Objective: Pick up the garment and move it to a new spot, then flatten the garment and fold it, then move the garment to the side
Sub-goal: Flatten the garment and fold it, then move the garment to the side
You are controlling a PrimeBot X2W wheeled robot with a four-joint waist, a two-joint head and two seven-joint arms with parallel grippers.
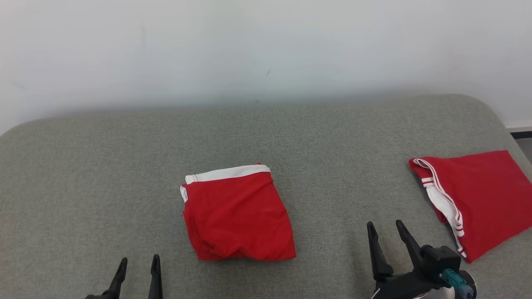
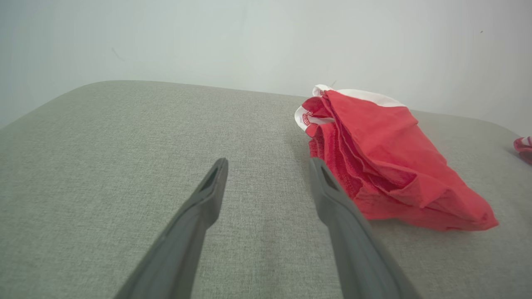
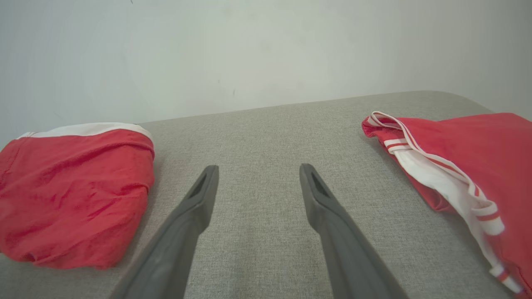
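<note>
1. Left hand (image 1: 139, 260), lower left of the head view: fingers spread wide, nothing between them, low over the bare grey table (image 1: 83, 187). It is near the folded garment's left side but apart from it.
2. Folded garment (image 1: 237, 216), centre of the head view, mid-table: red, with a white waistband (image 1: 227, 173). It lies as a compact stacked packet, and the left wrist view shows several layers at its edge.
   - Judged done: pick up and move, flatten, fold. The lower edge is a bit lumpy, but it reads as folded.
   - Judged left: the last step, moving it to the side. Neither hand is on it yet.
3. Orientation: the waistband edge faces the top of the frame, toward the wall (image 1: 249, 50), and the folded bottom edge faces the lower frame.
   - The waistband runs left to right, rising slightly to the right.
   - The packet is near square, so the long axis is weak. My guess is top to bottom of the frame, skewed toward the lower right, where one corner sticks out.
4. Right hand (image 1: 384, 224), lower right of the head view: fingers wide apart and empty, over bare table in the gap between the two red pieces, touching neither.
5. Second garment (image 1: 486, 195), right edge of the head view: red with white striped trim along its left side, lying flat near the table's right rim, well apart from the folded one. Probably marks the "side" area, though that can't be confirmed.
</note>
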